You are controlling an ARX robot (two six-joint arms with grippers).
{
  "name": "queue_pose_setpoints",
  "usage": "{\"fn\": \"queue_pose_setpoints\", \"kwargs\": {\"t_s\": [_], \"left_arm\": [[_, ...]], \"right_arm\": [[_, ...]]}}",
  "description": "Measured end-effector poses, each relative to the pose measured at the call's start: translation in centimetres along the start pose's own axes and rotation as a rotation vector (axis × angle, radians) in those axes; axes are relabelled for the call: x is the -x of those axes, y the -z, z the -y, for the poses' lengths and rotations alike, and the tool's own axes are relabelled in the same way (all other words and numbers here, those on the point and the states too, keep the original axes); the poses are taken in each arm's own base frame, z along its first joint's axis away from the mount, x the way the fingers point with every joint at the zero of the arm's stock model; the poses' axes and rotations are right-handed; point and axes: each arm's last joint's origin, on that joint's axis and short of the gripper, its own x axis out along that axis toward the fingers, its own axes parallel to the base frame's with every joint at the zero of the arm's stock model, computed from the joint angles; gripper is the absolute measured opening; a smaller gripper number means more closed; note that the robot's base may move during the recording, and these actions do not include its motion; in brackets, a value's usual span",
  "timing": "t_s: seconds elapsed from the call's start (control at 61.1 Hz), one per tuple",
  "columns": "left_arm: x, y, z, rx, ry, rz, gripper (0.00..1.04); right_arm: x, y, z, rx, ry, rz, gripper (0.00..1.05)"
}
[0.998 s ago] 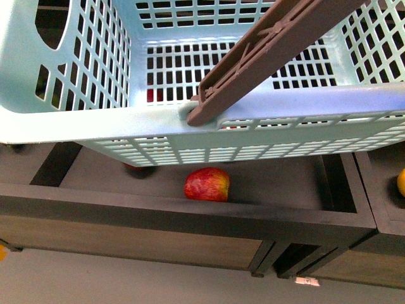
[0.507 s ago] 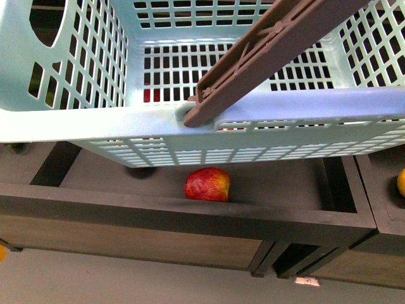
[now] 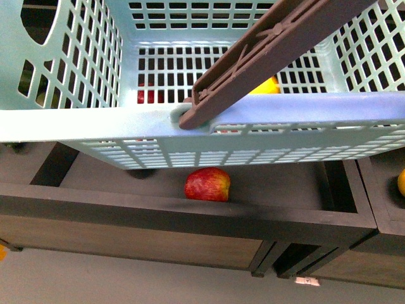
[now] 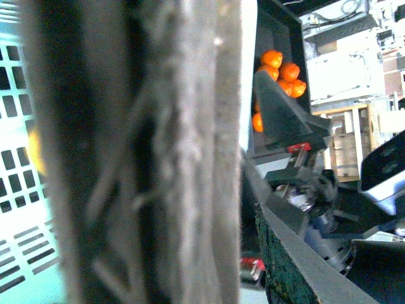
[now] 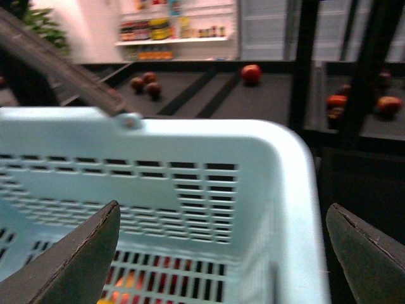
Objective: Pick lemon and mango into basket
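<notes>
The pale teal basket (image 3: pixel 95 123) hangs in the air and fills the upper front view. Its grey-brown handle (image 3: pixel 266 50) slants up to the right. My left gripper (image 4: pixel 209 266) is shut on that handle (image 4: pixel 158 152), which blurs most of the left wrist view. A yellow fruit (image 3: pixel 266 86) lies inside the basket, half hidden by the handle; I cannot tell whether it is the lemon or the mango. My right gripper (image 5: pixel 221 253) stands open above a corner of the basket (image 5: pixel 285 190), with nothing between its fingers (image 5: pixel 76 253).
A red apple (image 3: pixel 207 184) lies in a dark wooden crate (image 3: pixel 190 215) below the basket. Part of a yellow fruit (image 3: pixel 401 182) shows at the right edge in the neighbouring crate. Oranges (image 4: pixel 278 66) are piled on a stand. Dark shelves with apples (image 5: pixel 251 73) stand behind.
The basket has shifted a little to the left, and its near rim looms larger. A yellow fruit now shows inside it behind the handle, where none showed before.
</notes>
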Motion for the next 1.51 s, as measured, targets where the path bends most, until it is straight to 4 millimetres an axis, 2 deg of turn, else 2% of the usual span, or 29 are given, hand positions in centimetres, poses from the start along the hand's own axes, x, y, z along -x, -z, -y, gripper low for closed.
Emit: {"fn": "queue_pose_setpoints", "kwargs": {"t_s": [0.065, 0.196, 0.36, 0.589, 0.769, 1.342, 1.505], "left_arm": [[0.0, 0.0, 0.0, 0.003, 0.001, 0.000, 0.28], [0.0, 0.0, 0.0, -0.005, 0.000, 0.000, 0.28], [0.0, 0.0, 0.0, -0.001, 0.009, -0.009, 0.28], [0.0, 0.0, 0.0, -0.003, 0.005, -0.006, 0.28], [0.0, 0.0, 0.0, -0.003, 0.003, -0.003, 0.28], [0.0, 0.0, 0.0, -0.002, 0.004, -0.004, 0.28], [-0.2, 0.4, 0.3, -0.008, 0.020, -0.026, 0.28]], "right_arm": [[1.5, 0.1, 0.6, 0.034, 0.054, -0.012, 0.86], [3.7, 1.3, 0.7, 0.077, 0.051, -0.012, 0.65], [5.9, 3.4, 0.8, 0.093, 0.053, -0.034, 0.38], [8.4, 4.9, 0.8, 0.100, 0.052, -0.028, 0.02], [9.9, 5.9, 0.8, 0.103, 0.052, -0.029, 0.04], [10.1, 5.9, 0.8, 0.102, 0.053, -0.023, 0.97], [10.1, 5.9, 0.8, 0.103, 0.056, -0.023, 0.96]]}}
